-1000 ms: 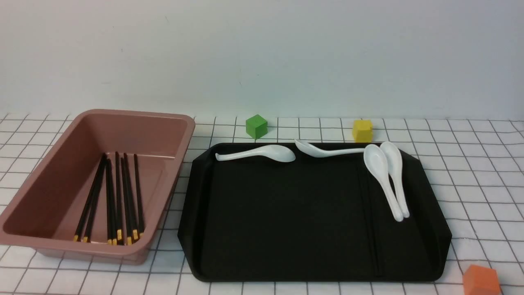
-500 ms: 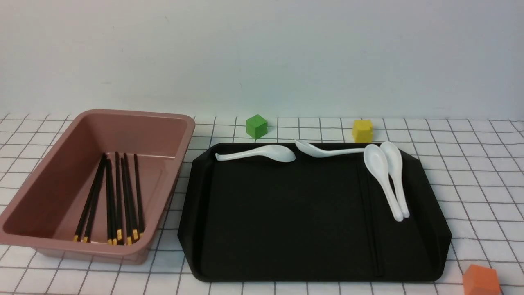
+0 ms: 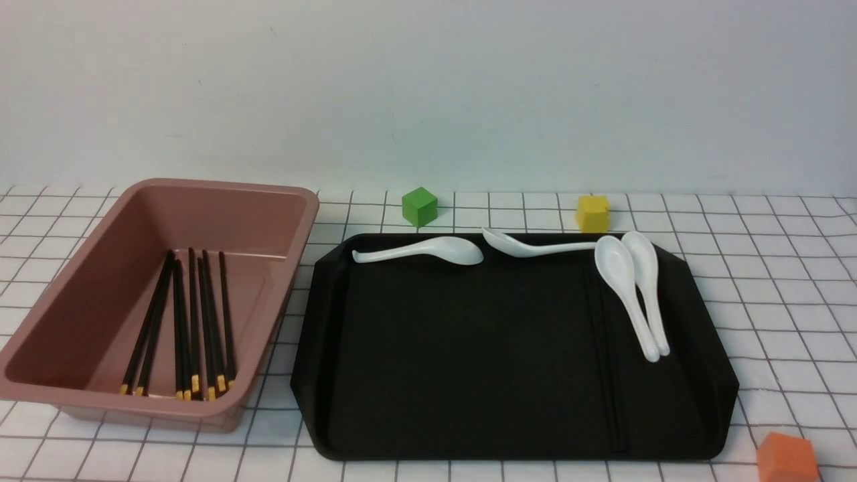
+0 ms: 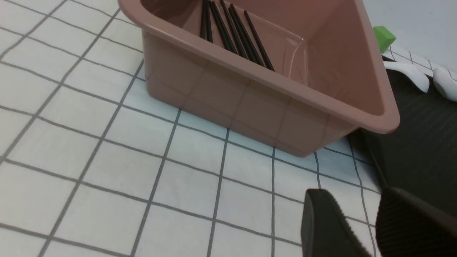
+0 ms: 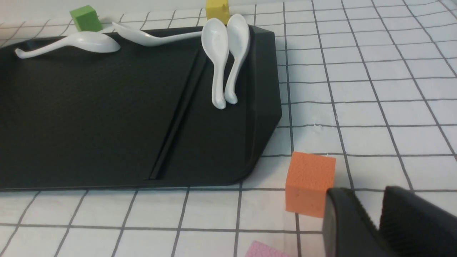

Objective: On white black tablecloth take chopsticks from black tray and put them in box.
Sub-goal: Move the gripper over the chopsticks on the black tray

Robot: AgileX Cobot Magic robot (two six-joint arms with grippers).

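Between eight and nine o'clock in the front view, the chopsticks (image 3: 204, 321) are held by the box (image 3: 175, 412). In the left wrist view, the left end effector (image 4: 364, 191) is parted, unladen; in the right, the right one (image 5: 369, 189) likewise; both are best withdrawn gently.

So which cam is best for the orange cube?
Right wrist view: the orange cube is whole there, two faces visible, just beyond the black tray's corner. Front view cuts it off at the bottom edge; left wrist view doesn't show it.
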